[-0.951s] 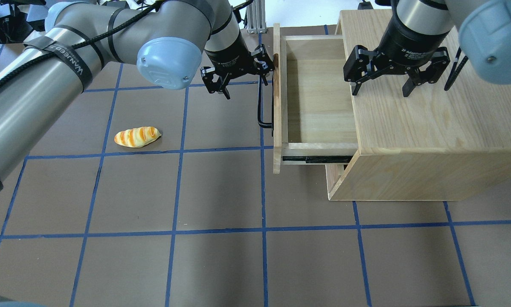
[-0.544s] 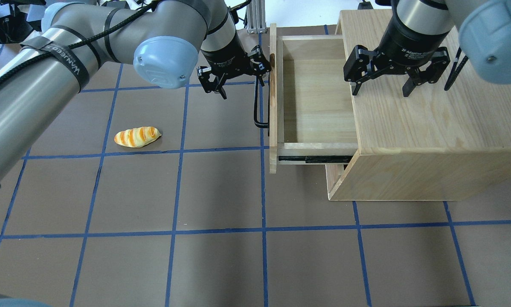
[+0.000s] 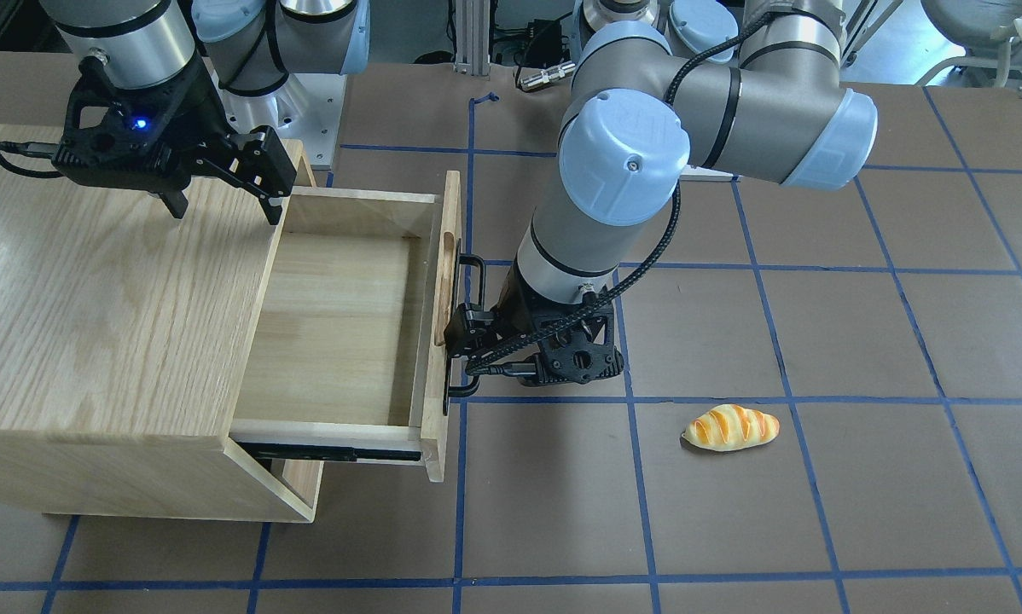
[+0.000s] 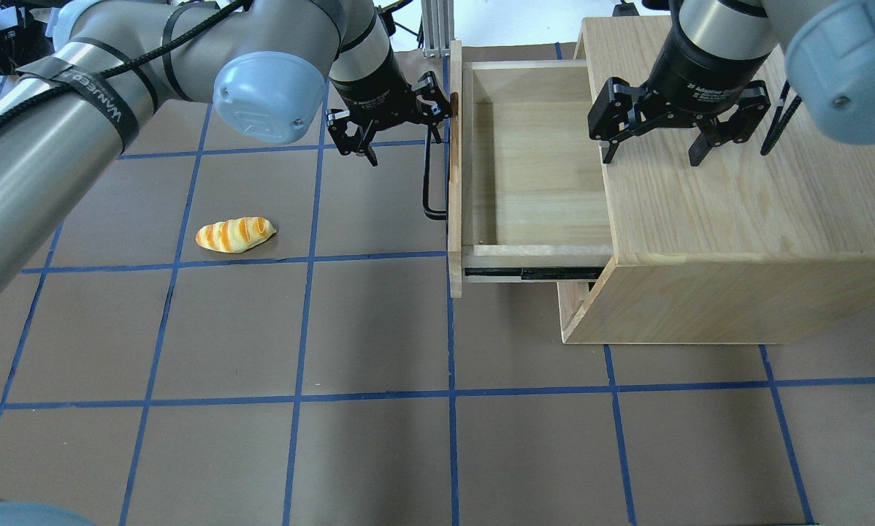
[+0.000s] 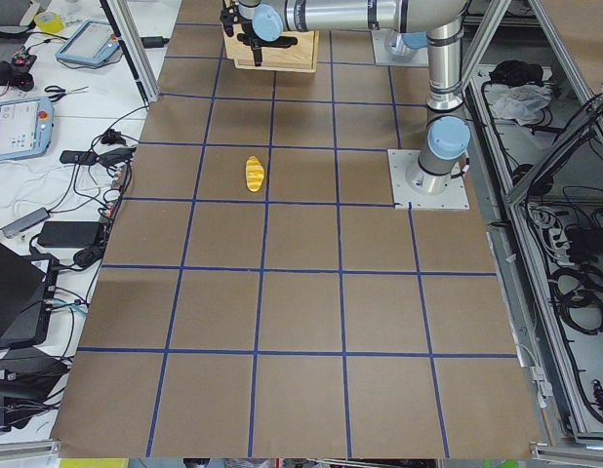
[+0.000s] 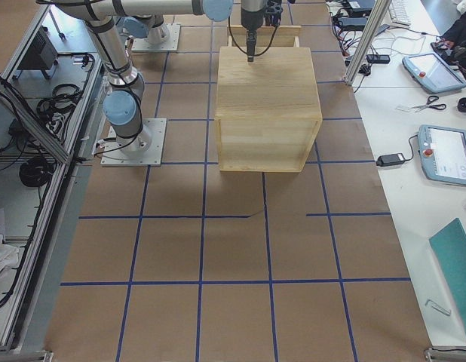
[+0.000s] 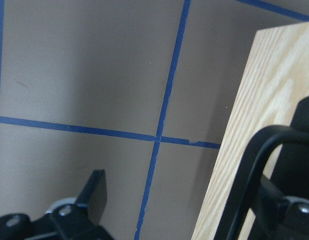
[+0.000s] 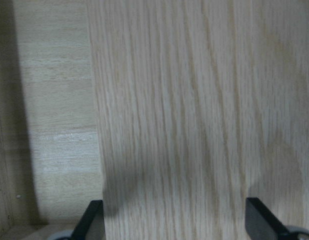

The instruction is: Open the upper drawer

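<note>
The upper drawer [image 4: 540, 168] of the pale-wood cabinet [image 4: 737, 197] stands pulled far out, its inside empty; it also shows in the front-facing view [image 3: 332, 333]. Its black bar handle [image 4: 426, 183] runs along the front panel [image 4: 455, 219]. My left gripper [image 4: 401, 128] is open beside the panel, with one finger [image 7: 307, 150] hooked behind the handle [image 7: 252, 170] and the other finger [image 7: 94, 195] out over the table. My right gripper [image 4: 653, 150] is open and empty, close above the cabinet top [image 8: 194, 100].
A toy bread loaf [image 4: 234, 234] lies on the brown, blue-taped table to the left of the drawer, but to its right in the front-facing view [image 3: 730, 427]. The plain lower front [image 4: 572, 299] sits under the open drawer. The drawer's black slide rail [image 4: 532, 274] is exposed.
My left gripper has moved left with its finger behind the handle, and the drawer has slid further out of the cabinet. The right gripper has not moved.
</note>
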Tool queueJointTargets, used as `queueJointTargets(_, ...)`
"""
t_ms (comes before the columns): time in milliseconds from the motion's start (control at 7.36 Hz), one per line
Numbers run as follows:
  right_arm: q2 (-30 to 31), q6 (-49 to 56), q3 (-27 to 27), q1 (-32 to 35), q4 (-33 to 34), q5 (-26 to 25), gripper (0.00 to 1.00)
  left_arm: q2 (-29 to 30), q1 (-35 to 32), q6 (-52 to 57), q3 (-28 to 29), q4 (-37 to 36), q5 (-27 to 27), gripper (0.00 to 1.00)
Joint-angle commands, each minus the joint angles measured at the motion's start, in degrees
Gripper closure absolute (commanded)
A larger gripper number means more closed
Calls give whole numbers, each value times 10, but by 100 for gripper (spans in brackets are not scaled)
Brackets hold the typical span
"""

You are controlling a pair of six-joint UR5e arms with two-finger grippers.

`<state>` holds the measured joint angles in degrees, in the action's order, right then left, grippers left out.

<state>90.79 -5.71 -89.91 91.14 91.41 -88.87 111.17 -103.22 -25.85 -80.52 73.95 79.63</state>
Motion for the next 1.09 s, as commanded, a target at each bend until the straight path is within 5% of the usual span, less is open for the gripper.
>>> queueJointTargets(0,0,0,0,0,0,-1,0,-2,1,1,0,1,0,0)
queueJointTargets(544,0,0,0,0,0,-1,0,-24,1,1,15,43,4,0)
queueJointTargets(951,0,0,0,0,0,0,0,-38,27,6,88,122,12,0)
